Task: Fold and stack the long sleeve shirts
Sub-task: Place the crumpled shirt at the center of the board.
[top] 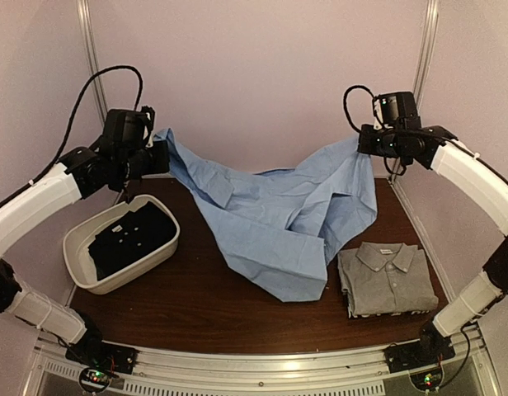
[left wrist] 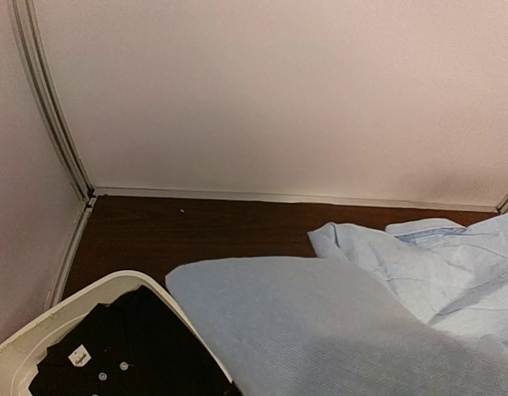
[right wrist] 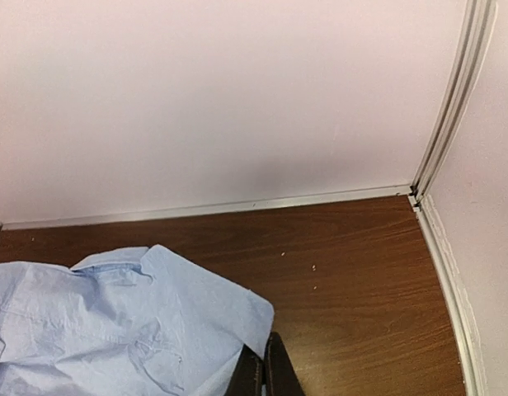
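- We see the light blue shirt (top: 279, 214) strung between the two arms, lifted at both ends and sagging in the middle.
- The left gripper (top: 161, 157) is raised over the table's far left, its jaws clamped on one edge of the light blue shirt.
- The right gripper (top: 365, 142) is raised at the far right, its jaws pinched on the opposite edge. In the right wrist view we see its dark fingers (right wrist: 279, 375) pressed together next to the cloth.
- The shirt's lower part drapes down onto the brown table (top: 196, 301), and its front corner lies just beside the grey shirt (top: 388, 279).
- The grey shirt lies folded, collar up, on the near right of the table.
- On the left stands a white tub (top: 79, 246) with a black garment (top: 130, 238) inside. In the left wrist view we make out small white buttons and a label on it.
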Available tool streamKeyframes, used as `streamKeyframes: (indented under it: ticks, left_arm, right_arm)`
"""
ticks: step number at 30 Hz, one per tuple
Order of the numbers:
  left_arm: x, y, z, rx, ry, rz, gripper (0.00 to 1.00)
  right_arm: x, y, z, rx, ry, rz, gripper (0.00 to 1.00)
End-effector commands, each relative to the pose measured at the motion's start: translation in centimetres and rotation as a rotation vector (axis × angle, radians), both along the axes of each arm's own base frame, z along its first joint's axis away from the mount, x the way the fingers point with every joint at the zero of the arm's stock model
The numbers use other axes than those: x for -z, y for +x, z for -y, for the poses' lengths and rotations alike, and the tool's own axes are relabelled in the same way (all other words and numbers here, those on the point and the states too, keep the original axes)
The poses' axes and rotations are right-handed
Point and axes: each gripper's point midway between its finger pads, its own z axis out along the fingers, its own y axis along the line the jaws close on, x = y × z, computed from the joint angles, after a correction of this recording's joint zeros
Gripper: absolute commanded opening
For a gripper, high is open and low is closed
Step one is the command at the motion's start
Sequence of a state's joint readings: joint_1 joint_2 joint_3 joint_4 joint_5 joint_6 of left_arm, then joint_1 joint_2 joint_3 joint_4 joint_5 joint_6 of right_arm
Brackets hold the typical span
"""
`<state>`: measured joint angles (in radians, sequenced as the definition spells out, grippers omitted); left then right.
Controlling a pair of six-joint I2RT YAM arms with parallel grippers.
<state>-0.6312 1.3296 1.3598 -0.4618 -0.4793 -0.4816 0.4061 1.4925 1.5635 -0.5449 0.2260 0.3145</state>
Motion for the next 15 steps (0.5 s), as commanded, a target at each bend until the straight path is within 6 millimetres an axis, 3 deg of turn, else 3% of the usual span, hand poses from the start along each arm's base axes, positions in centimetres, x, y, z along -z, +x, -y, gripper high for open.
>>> streamKeyframes:
  ticks: [1, 4, 7, 8, 10, 11, 13, 15]
  left_arm:
    - [0.2, 5.2, -2.3, -0.018, -0.042, 0.001, 0.00]
    - [4.4, 9.6, -3.8, 0.000, -0.075, -0.101, 0.00]
    - [9.5, 13.2, -2.9, 0.059, -0.083, -0.245, 0.01]
    - [12.3, 14.3, -2.2, 0.074, -0.073, -0.314, 0.08]
    - [13.9, 15.5, -1.3, 0.092, -0.075, -0.365, 0.37]
    - [14.1, 15.9, -1.2, 0.087, -0.083, -0.370, 0.45]
    - [13.9, 16.0, -0.5, 0.106, -0.113, -0.367, 0.57]
    - [13.5, 15.7, -0.1, 0.117, -0.128, -0.365, 0.64]
  right_arm:
    - [1.0, 4.6, 3.2, 0.061, -0.023, -0.027, 0.00]
    - [3.7, 8.3, 5.0, 0.089, -0.018, -0.084, 0.03]
    - [6.6, 10.9, 4.9, 0.064, -0.008, -0.170, 0.25]
    - [7.1, 11.3, 4.4, 0.046, -0.003, -0.190, 0.31]
    - [7.5, 11.3, 3.2, 0.004, 0.015, -0.201, 0.49]
    - [7.5, 10.9, 2.7, -0.010, 0.023, -0.197, 0.57]
    - [8.1, 9.8, 1.4, -0.044, 0.027, -0.204, 0.66]
    - [8.8, 8.3, -0.9, -0.112, 0.031, -0.214, 0.68]
